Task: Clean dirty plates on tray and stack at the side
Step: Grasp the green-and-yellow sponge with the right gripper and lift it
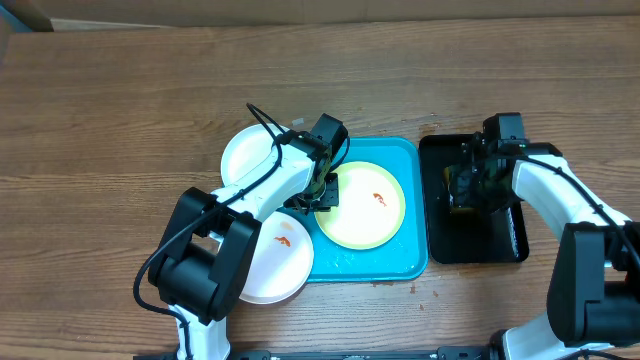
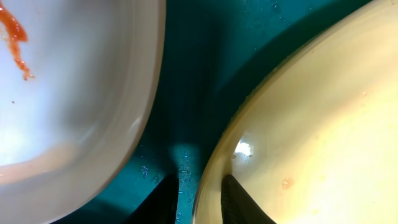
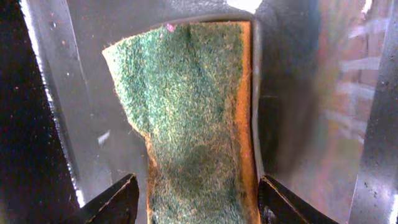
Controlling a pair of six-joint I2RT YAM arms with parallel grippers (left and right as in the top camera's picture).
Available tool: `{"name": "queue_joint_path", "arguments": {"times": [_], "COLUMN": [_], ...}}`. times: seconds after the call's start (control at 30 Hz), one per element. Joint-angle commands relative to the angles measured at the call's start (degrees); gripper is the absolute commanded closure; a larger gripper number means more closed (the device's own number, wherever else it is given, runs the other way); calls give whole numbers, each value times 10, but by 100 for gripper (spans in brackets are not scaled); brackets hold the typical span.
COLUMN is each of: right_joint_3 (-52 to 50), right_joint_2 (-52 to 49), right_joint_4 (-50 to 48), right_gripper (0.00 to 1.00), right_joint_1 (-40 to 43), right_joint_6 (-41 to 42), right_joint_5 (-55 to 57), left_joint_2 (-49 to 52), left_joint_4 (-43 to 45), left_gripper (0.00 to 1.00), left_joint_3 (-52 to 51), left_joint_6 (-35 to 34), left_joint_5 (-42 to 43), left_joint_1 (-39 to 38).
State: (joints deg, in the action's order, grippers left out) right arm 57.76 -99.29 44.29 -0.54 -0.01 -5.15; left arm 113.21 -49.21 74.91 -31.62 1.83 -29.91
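Note:
On the turquoise tray [image 1: 415, 255] lies a pale yellow-green plate [image 1: 362, 205] with an orange-red smear. My left gripper [image 1: 325, 192] is at its left rim. In the left wrist view the gripper [image 2: 200, 180] straddles that rim, one finger on the plate [image 2: 311, 124], the other over the tray [image 2: 186, 62], part open. A white plate [image 1: 280, 250] with a smear overlaps the tray's left edge and also shows in the left wrist view [image 2: 74, 93]. A second white plate [image 1: 245, 155] lies behind it. My right gripper [image 3: 196, 180] stands open around a green sponge [image 3: 186, 106], with small gaps on both sides.
The sponge lies in a narrow black tray [image 1: 505, 245] right of the turquoise tray, with my right gripper [image 1: 468, 185] low over it. Water drops dot the turquoise tray. Bare wooden table [image 1: 120, 120] surrounds everything.

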Motion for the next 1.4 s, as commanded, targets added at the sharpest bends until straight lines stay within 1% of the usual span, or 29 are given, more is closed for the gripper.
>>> {"name": "queue_joint_path", "arguments": {"times": [0.0,0.03,0.07,0.1,0.13,0.17,0.2,0.23,0.27,0.33,0.37,0.4,0.57,0.7,0.8,0.9,0.97,1.0,1.07,1.17,1.27,1.37], "right_joint_3": [-21,-22,-22,-22,-21,-18,-14,-9,-3,5,7,8,7,7,-2,-21,-27,-27,-28,-28,-31,-35], "right_joint_2": [2,1,2,2,2,2,2,2,2,2,2,2,2,1,1,1,1,1,1,1,1,1], "right_joint_4": [-15,-16,-16,-17,-19,-20,-21,-20,-20,-28,-35,-47,-93,-101,-112,-144,-156,-158,-160,-159,-162,-169], "right_gripper": [52,69,80,85,88,88,83,58,39,30,23,21,21,21,22,23,30,36,39,39,34,32], "right_joint_1": [-4,-4,-4,-4,-4,-4,-4,-4,-4,-4,-4,-4,-4,-4,-4,-4,-4,-4,-4,-4,-4,-4], "right_joint_6": [2,3,2,2,2,2,2,2,2,2,2,2,2,2,2,2,2,2,2,2,2,2], "right_joint_5": [-1,-1,-1,-1,-1,-1,-1,-1,-1,0,0,0,-1,-1,0,0,0,0,0,0,2,4], "left_joint_2": [8,8,8,8,8,8,8,8,8,8,8,8,8,8,8,8,8,8,8,8,8,8], "left_joint_4": [2,3,4,5,7,8,9,9,9,8,9,9,8,9,9,9,10,10,10,9,9,9], "left_gripper": [75,75,75,74,74,74,74,74,74,74,74,74,73,73,73,73,72,72,72,72,72,72], "left_joint_3": [-9,-9,-9,-9,-9,-9,-9,-9,-9,-9,-9,-9,-9,-9,-9,-9,-9,-9,-9,-9,-9,-9], "left_joint_6": [-6,-6,-6,-6,-6,-6,-6,-6,-6,-6,-6,-6,-6,-6,-6,-6,-6,-6,-6,-6,-6,-6], "left_joint_5": [-9,-9,-9,-9,-9,-9,-9,-9,-9,-7,-7,-7,-7,-7,-7,-8,-8,-8,-7,-7,-7,-7], "left_joint_1": [-1,-1,-1,-1,-1,-1,-1,-1,-1,-1,-1,-1,-1,-1,-1,-1,-1,-1,-1,-1,-1,-1]}}
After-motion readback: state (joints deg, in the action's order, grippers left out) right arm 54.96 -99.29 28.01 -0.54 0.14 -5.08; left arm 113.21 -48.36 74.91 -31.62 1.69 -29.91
